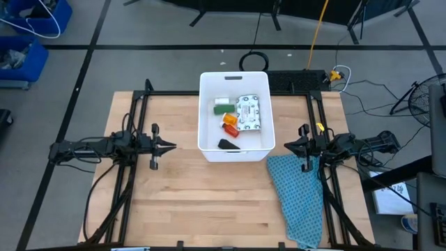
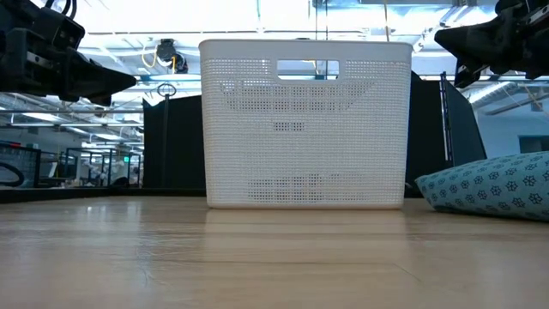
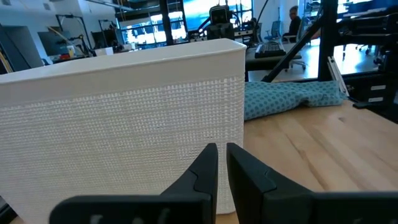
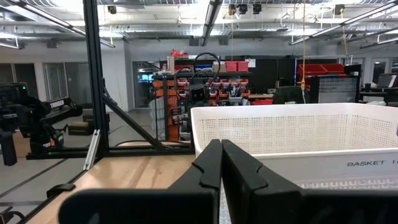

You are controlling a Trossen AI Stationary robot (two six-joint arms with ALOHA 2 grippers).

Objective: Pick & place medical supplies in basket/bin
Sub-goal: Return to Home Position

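Observation:
The white tub (image 1: 235, 78) stands at the table's far middle. Inside it lie the speckled white packet (image 1: 249, 112), a green box (image 1: 223, 109), a white bottle (image 1: 222, 101), an orange-red bottle (image 1: 231, 123) and a black piece (image 1: 228, 145). My left gripper (image 1: 173, 146) hovers left of the tub, shut and holding nothing; its fingers (image 3: 222, 152) point at the tub's wall (image 3: 124, 124). My right gripper (image 1: 287, 146) hovers right of the tub, shut and holding nothing, with the tub's rim (image 4: 292, 112) ahead of the fingers (image 4: 221, 149).
A teal-blue dotted cloth (image 1: 298, 195) lies on the table's right near part, below my right arm, and shows as a heap (image 2: 493, 184) in the low view. Bare wood (image 1: 202, 202) spreads over the near middle and left. Dark frame rails (image 1: 136, 125) run along both sides.

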